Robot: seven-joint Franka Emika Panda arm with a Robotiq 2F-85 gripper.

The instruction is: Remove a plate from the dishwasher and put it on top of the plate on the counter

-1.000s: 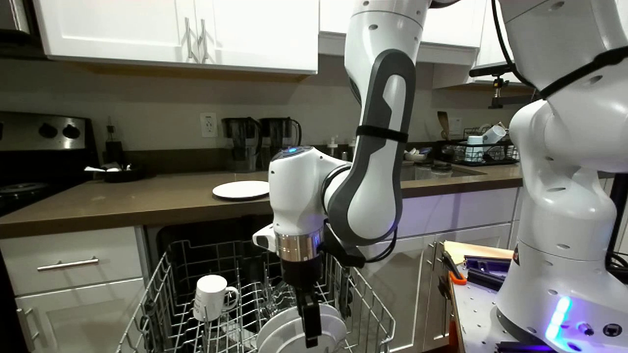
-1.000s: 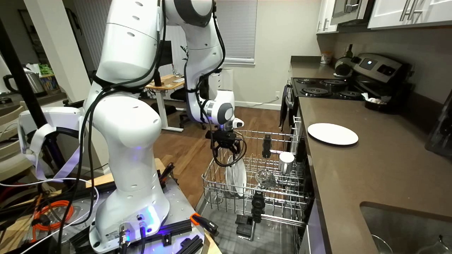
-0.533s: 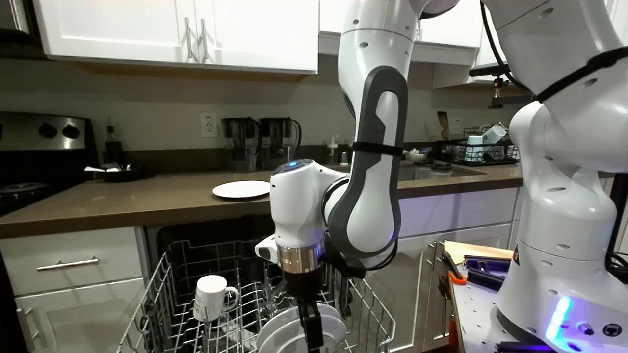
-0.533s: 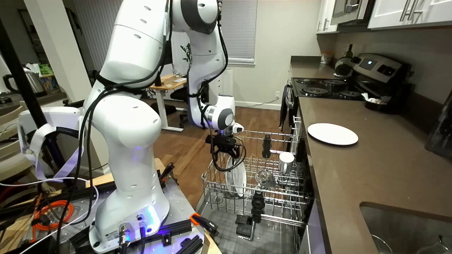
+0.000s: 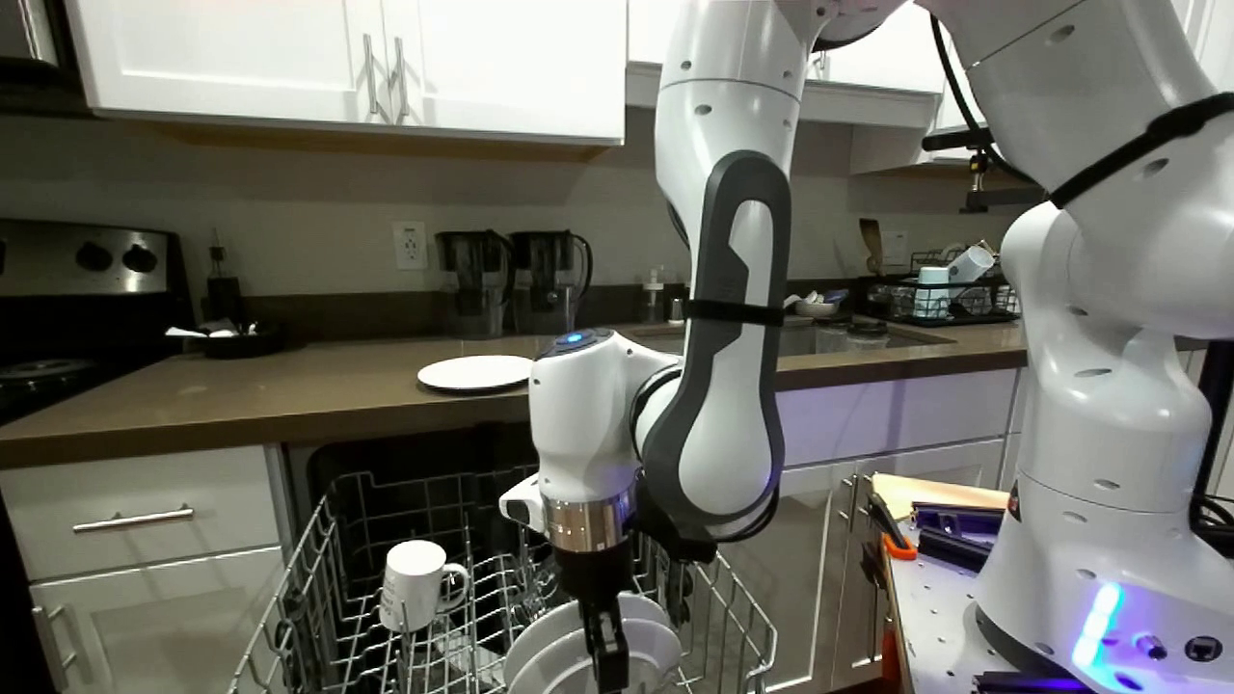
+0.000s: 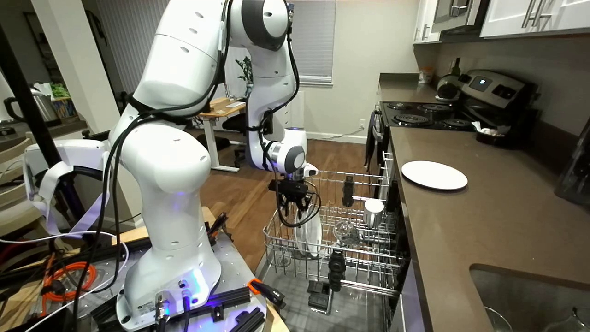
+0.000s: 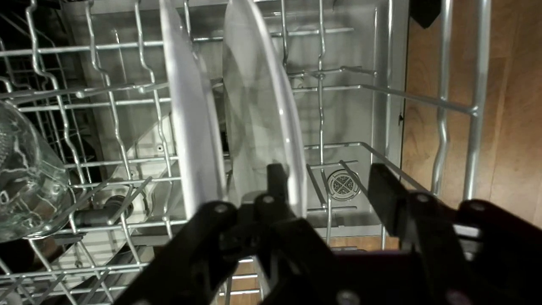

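Two white plates stand on edge in the dishwasher rack [image 7: 481, 55]. In the wrist view the right-hand plate [image 7: 254, 97] has its rim between the fingers of my gripper [image 7: 330, 182], close by the left finger [image 7: 277, 182]. A wide gap separates that rim from the right finger [image 7: 381, 190], so the jaws are open. Further left is the other rack plate [image 7: 190, 123], outside the jaws. My gripper [image 5: 609, 665] overlaps the front plate [image 5: 652, 648] in an exterior view. Flat on the brown counter [image 6: 461, 216] lies the counter plate [image 6: 434, 175], seen in both exterior views.
A white mug [image 5: 413, 586] and a clear glass [image 7: 29, 182] share the rack. Wire tines surround the plates, and the rack's outer bars rise near my right finger. The counter edge runs beside the rack; water pitchers [image 5: 472, 280] stand at the wall.
The arm has come down, bringing my gripper lower over the rack plates. Its fingers have swung inward somewhat. Plates, mug and counter plate have stayed put.
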